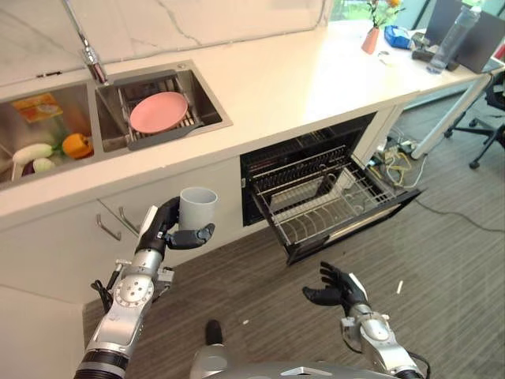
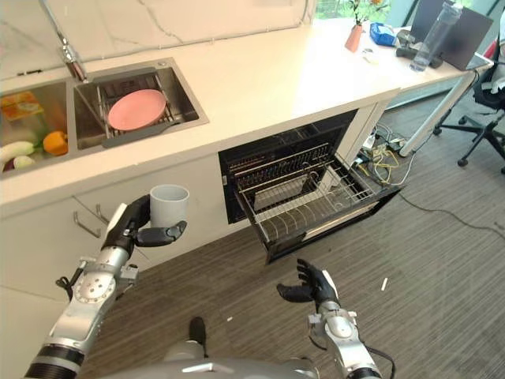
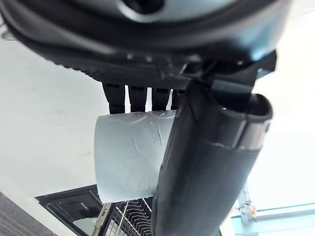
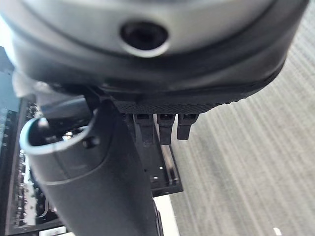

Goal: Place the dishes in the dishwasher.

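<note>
The left hand [image 1: 170, 229] has a pale grey cup [image 1: 197, 208] clasped upright, fingers and thumb curled round its wall, and it hangs in front of the white cabinet doors [image 1: 71, 237] below the bench [image 1: 300, 79], off to the left of the dishwasher [image 1: 316, 185]. The left wrist view confirms it: the cup [image 3: 130, 155] sits snug between the fingers [image 3: 138, 98] and the thumb [image 3: 206, 167]. Over on the other side, the right hand [image 1: 338, 286] floats low above the striped carpet [image 1: 450, 268], fingers spread and loose, grasping nothing, just in front of the pulled-out wire rack [image 1: 323, 201]. That rack juts from the open dishwasher with bare tines showing. Up on the bench, a pink plate [image 1: 158, 112] lies on a drain rack inside the right basin of the sink [image 1: 207, 110], near the tap [image 1: 91, 55]. The left basin holds vegetables [image 1: 47, 150], an orange one among them.
</note>
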